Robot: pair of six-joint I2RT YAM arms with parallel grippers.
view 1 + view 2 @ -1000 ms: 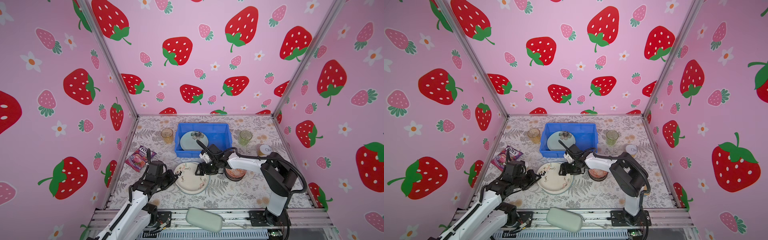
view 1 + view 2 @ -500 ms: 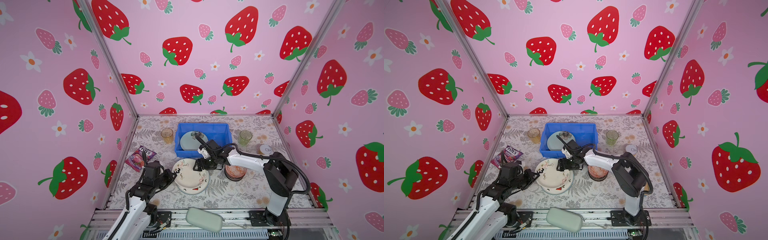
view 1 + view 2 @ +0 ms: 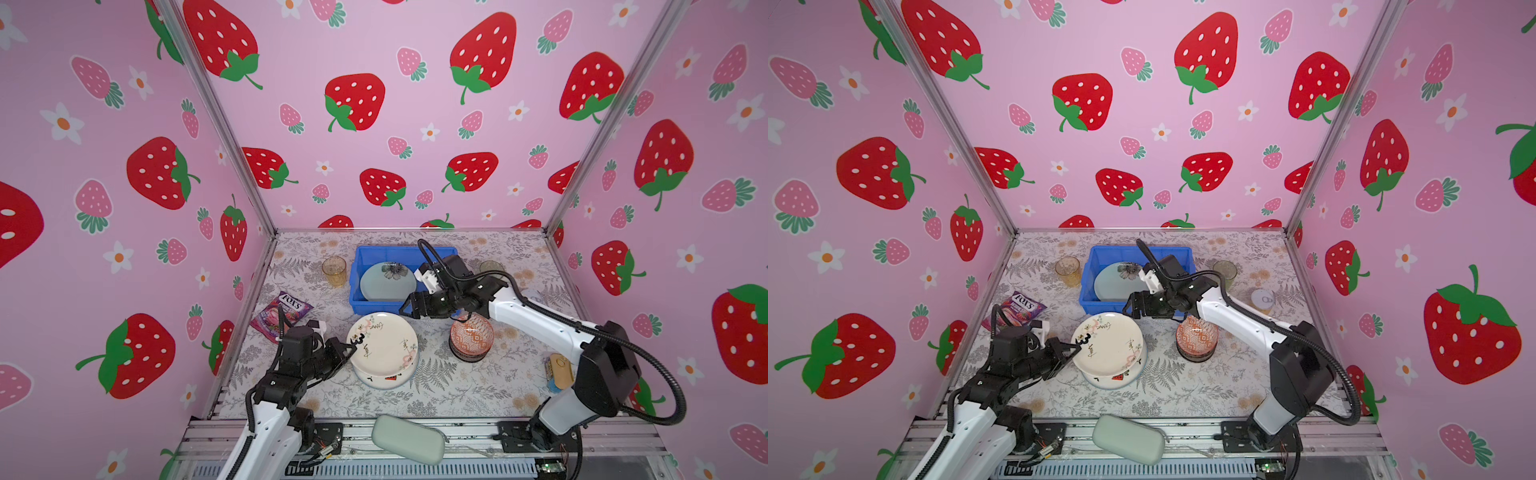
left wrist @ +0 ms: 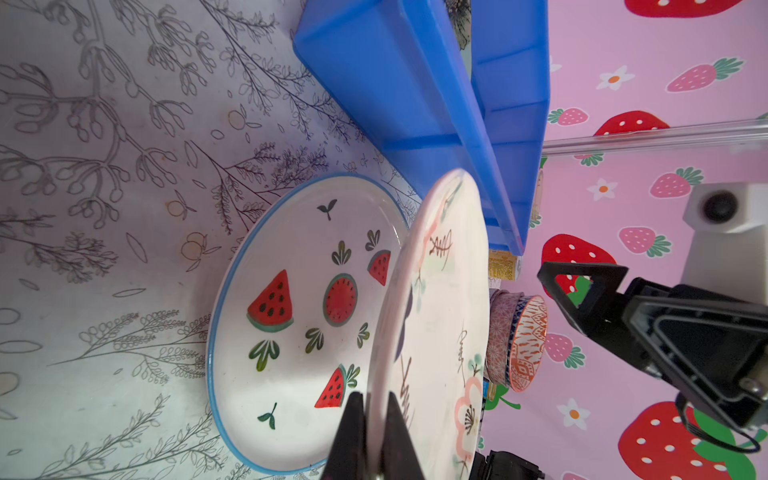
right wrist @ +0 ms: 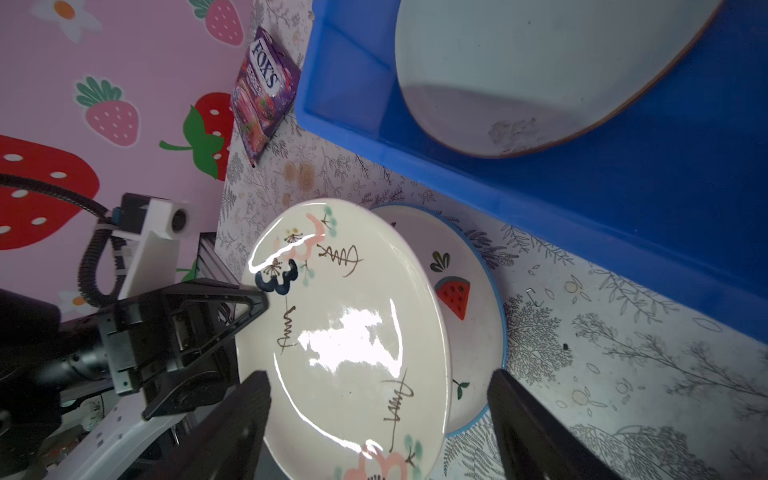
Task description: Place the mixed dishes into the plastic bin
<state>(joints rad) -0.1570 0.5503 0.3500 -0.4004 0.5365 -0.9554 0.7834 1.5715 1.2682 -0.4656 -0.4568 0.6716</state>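
While the left fingers (image 4: 352,436) are pinching the flower plate (image 3: 384,347), holding it tipped above the watermelon plate (image 4: 291,316), the right fingers (image 5: 245,415) are hanging wide open, maybe to help.

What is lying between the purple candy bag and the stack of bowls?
Two plates: the flowered plate, tilted in the left gripper, over the watermelon plate. Both top views show it.
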